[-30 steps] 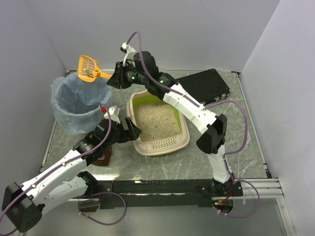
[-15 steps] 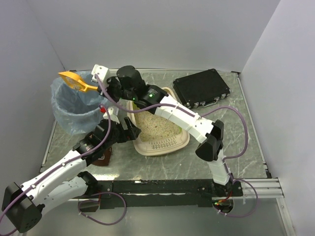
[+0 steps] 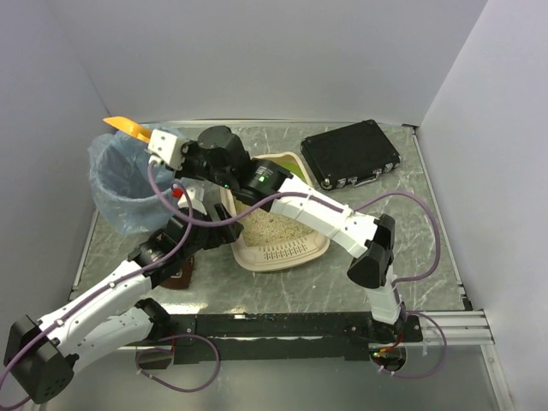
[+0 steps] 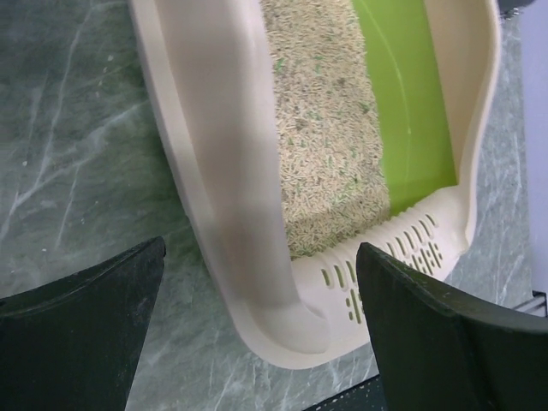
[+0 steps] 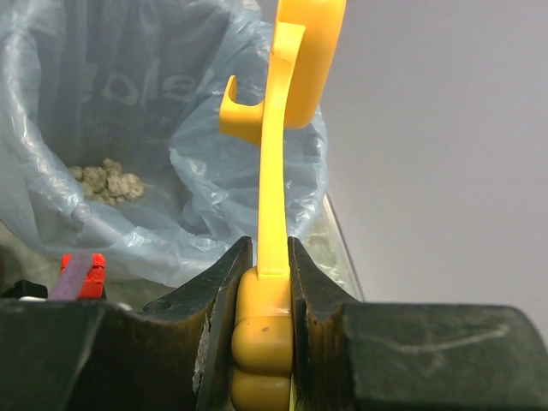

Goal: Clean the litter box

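A yellow plastic scoop is clamped by the right hand over the blue-bagged round bin, with the left hand released.

Your table, grey-green marbled top, litter box sitting centre frame for you, grille end toward the bottom, black case lying flat upper right, well apart from it, blue-bagged round bin standing upper left.
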You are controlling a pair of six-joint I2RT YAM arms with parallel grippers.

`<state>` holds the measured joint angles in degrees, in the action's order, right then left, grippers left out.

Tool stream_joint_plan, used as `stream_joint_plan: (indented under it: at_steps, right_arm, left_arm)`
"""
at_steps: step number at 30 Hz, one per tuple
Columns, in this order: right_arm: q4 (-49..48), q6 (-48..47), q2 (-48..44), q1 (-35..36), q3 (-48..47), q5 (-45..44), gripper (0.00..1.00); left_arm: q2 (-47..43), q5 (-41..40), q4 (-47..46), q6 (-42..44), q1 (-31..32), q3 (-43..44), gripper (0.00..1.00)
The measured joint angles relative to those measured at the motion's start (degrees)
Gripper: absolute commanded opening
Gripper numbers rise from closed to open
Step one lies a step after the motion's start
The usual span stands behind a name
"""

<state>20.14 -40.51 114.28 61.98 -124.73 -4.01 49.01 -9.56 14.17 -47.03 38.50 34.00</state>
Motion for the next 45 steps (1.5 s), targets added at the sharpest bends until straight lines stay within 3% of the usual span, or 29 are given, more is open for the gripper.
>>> stream_joint_plan:
  at_steps: [2, 7, 13, 15, 18, 23, 27, 33, 37, 45]
  right_arm:
    - [0.1, 3.8, -0.6, -0.9, 0.0, 0.8, 0.04]
    - [1.9, 22.4, -5.6, -7.4, 2.3, 3.8, 0.0]
    - [-0.9, 47.9, -28.4, -27.8, 29.2, 9.9, 0.0]
    - [-1.7, 52.3, -36.1, -32.5, 37.9, 8.9, 0.0]
    - [-2.4, 56.4, -45.9, -33.3, 49.0, 7.6, 0.0]
    - [-1.7, 60.8, -54.3, -38.4, 61.1, 11.4, 0.0]
    - [-1.6, 62.4, -55.9, -44.2, 68.8, 16.4, 0.0]
    - [-1.6, 59.5, -53.8, -44.9, 70.8, 27.8, 0.0]
    - [-0.6, 59.1, -50.4, -44.9, 70.5, 34.8, 0.0]
    - [13.9, 59.1, -40.5, -44.9, 63.9, 41.1, 0.0]
  left_arm:
    - [0.8, -0.7, 0.4, -0.7, 0.0, 0.1, 0.97]
    - [5.2, -2.7, 0.5, -1.9, 0.0, 2.3, 0.97]
    - [16.7, -7.3, 1.0, -1.8, 0.0, 12.6, 0.99]
    - [20.9, -9.0, 1.8, -1.7, 0.0, 16.9, 0.94]
    - [29.3, -12.5, 5.5, -0.6, 0.0, 25.3, 0.82]
    - [40.0, -18.6, 13.2, 0.6, -0.1, 34.4, 0.65]
    - [44.6, -20.9, 17.9, 1.3, 0.0, 37.2, 0.38]
    - [48.5, -25.0, 23.7, 5.1, 0.3, 41.1, 0.03]
    - [50.5, -27.5, 25.8, 6.3, 1.1, 43.4, 0.01]
    - [53.8, -30.8, 27.7, 10.0, 1.8, 48.9, 0.01]
